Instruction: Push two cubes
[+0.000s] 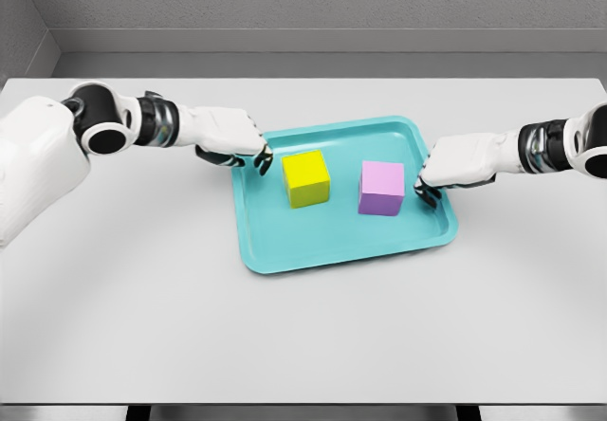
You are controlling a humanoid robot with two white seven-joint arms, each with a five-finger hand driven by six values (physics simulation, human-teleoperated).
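Open gap between yellow cube [306, 178] and purple cube [382, 188]

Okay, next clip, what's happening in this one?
A humanoid robot has both hands down at a teal tray on a white table. Two cubes sit apart inside the tray. The left hand is at the tray's left edge, its curled fingers just short of the yellow cube. The right hand comes in over the right edge, fingertips close beside the purple cube. Neither cube is grasped; it looks set to push them toward each other.
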